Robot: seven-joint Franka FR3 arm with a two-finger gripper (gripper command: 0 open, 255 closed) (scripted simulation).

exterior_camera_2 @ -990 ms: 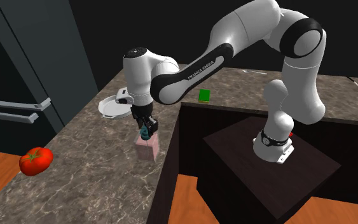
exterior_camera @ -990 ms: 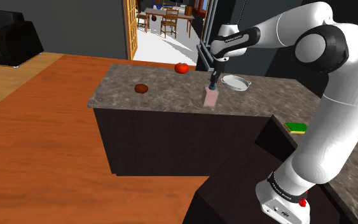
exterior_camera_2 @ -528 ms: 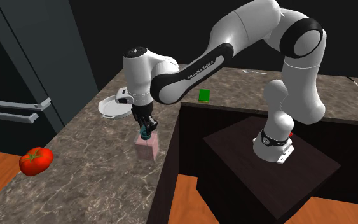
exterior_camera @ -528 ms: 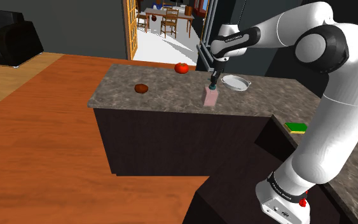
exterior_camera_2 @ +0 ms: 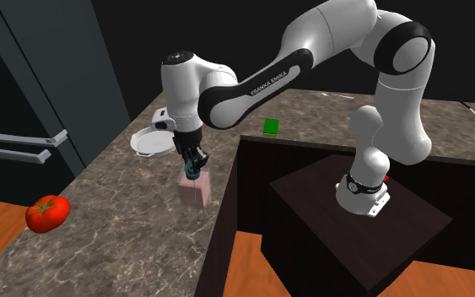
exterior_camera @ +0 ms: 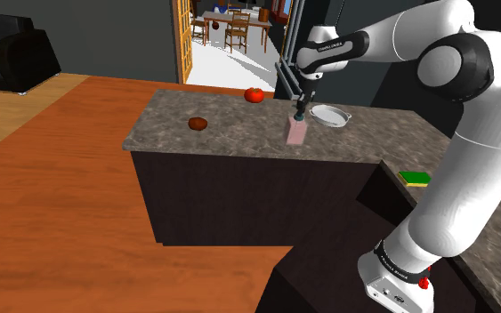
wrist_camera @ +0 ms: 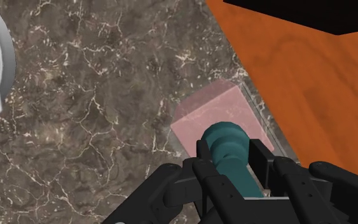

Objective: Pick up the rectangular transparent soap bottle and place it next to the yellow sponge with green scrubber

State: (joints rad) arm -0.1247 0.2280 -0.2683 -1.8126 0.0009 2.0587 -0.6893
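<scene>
Soap bottle (wrist_camera: 212,111) is clamped at its top between gripper (wrist_camera: 233,167) jaws; lift seemingly barely begun; carry to sponge (exterior_camera: 415,178), far from jaws, outstanding.

Arm (exterior_camera_2: 261,80) outstretched, claw (exterior_camera_2: 191,171) (pointing down) clasping bottle (exterior_camera_2: 195,191).

Shoulder view looks down from afar, dark box stand (exterior_camera: 321,286) at five o'clock. Second exterior view faces the white arm (exterior_camera_2: 337,34) nearer, sharing the brown marbled counter (exterior_camera: 239,129); wrist view looks closely down.
</scene>
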